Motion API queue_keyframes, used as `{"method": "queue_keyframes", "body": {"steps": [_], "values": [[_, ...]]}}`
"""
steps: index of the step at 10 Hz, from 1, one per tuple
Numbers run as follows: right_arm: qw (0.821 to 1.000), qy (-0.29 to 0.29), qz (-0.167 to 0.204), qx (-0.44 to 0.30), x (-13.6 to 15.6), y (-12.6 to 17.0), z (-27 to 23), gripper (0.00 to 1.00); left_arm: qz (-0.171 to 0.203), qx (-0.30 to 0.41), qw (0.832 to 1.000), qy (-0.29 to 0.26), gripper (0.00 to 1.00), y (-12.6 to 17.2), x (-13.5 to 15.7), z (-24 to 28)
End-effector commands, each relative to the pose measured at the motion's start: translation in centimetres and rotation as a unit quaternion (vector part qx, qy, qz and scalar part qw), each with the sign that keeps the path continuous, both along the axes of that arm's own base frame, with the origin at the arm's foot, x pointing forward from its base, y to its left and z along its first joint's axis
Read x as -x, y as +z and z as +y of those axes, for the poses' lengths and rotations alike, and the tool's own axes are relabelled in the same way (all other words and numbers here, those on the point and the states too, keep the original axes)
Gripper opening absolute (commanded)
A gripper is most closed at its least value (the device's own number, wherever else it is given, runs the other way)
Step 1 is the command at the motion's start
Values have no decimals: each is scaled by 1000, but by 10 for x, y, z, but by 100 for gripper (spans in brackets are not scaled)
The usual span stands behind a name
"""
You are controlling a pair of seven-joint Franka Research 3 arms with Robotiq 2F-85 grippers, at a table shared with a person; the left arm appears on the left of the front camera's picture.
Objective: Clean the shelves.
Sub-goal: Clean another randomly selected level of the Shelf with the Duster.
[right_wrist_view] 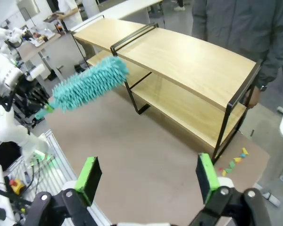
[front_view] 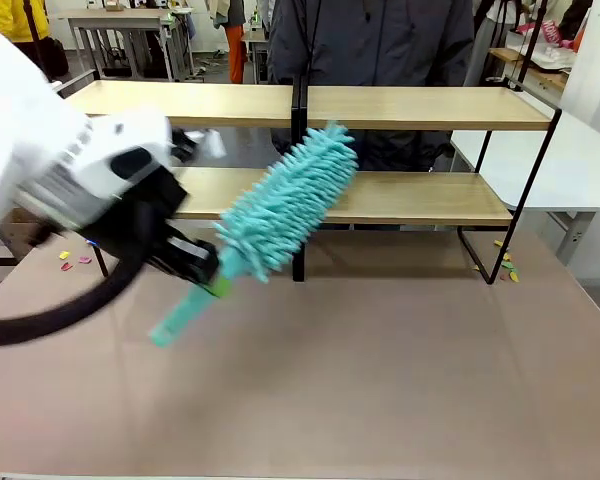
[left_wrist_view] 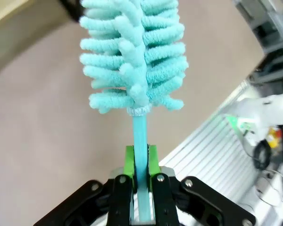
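The brown table (front_view: 400, 370) carries the shelves (front_view: 410, 108), a wide two-tier rack of light-wood boards on a thin black frame with a black centre divider, standing along the far side. A person in a dark grey jacket (front_view: 380, 40) stands just behind it. In front of the rack, left of the divider, the left arm holds a teal fluffy duster (front_view: 290, 200) tilted up and to the right, its head in front of the lower board's front edge near the divider; whether it touches the wood cannot be told. The left gripper (left_wrist_view: 141, 160) is clamped tight on the duster's thin teal handle, green pads (left_wrist_view: 129, 160) pressing both sides. The right gripper (right_wrist_view: 148, 176) hangs above the table's near edge, its jaws spread wide with nothing between them. Small coloured scraps (front_view: 505, 262) lie by the rack's right leg
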State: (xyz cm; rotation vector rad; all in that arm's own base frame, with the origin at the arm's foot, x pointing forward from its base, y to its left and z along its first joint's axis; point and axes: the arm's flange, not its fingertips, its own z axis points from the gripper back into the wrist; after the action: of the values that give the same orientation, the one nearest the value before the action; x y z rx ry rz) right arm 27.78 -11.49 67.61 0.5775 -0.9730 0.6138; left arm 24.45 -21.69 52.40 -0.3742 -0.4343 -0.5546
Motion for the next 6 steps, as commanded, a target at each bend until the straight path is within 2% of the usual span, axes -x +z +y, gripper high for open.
{"method": "queue_keyframes", "body": {"steps": [1, 2, 6], "values": [[1000, 2, 0, 0, 1, 2, 1, 100, -17, -3, 1000, 0, 13, -54, 67, 86], [1000, 2, 0, 0, 1, 2, 1, 100, 0, 0, 1000, 0, 13, 0, 0, 0], [1000, 2, 0, 0, 1, 2, 1, 100, 0, 0, 1000, 0, 13, 0, 0, 0]]}}
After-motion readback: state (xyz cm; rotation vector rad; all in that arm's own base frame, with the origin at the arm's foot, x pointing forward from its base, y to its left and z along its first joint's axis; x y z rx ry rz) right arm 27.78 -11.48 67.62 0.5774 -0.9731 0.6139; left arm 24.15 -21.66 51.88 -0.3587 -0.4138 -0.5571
